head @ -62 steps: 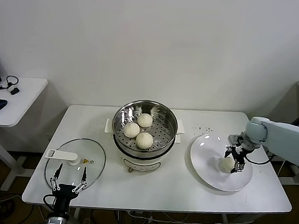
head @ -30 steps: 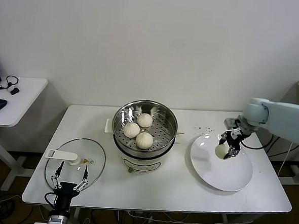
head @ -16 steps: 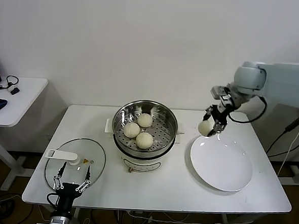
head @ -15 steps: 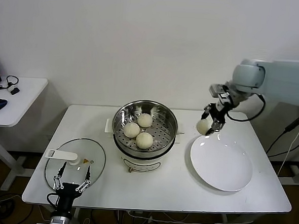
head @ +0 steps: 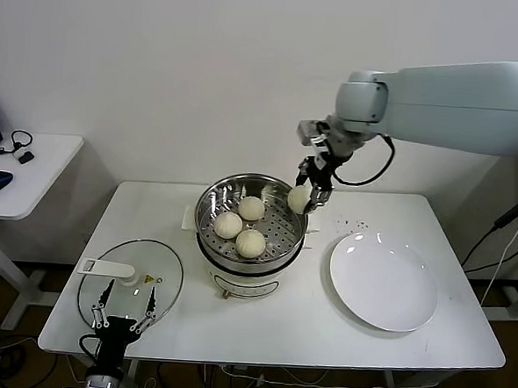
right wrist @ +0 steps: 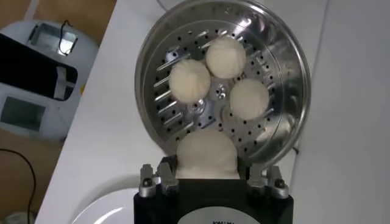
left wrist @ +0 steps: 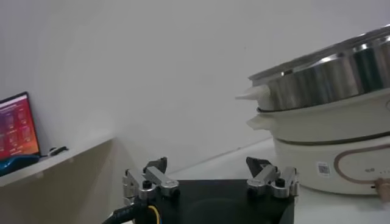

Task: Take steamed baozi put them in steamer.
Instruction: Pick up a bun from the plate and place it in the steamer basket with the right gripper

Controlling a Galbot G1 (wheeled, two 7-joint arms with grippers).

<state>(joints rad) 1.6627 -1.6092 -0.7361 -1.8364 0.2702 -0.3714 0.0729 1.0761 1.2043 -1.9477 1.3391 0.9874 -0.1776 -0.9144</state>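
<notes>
Hovering over the steamer (head: 273, 248) rim, your right gripper (head: 305, 195) is clamped on the last baozi (head: 298, 198); release early and it bounces off outside.

A white counter (head: 273, 322) on thin legs stands against a plain pale wall. Three things sit directly on its top. In the middle, toward the back, is the steamer (head: 251, 230), a wide shiny steel pot on a white base with side handles. To its left, near the front edge, lies a flat glass lid (head: 130, 280) with a white handle. To the right of the steamer rests a round white plate (head: 383, 282), apart from the pot. A few small dark specks (head: 354, 224) dot the surface behind the plate.
</notes>
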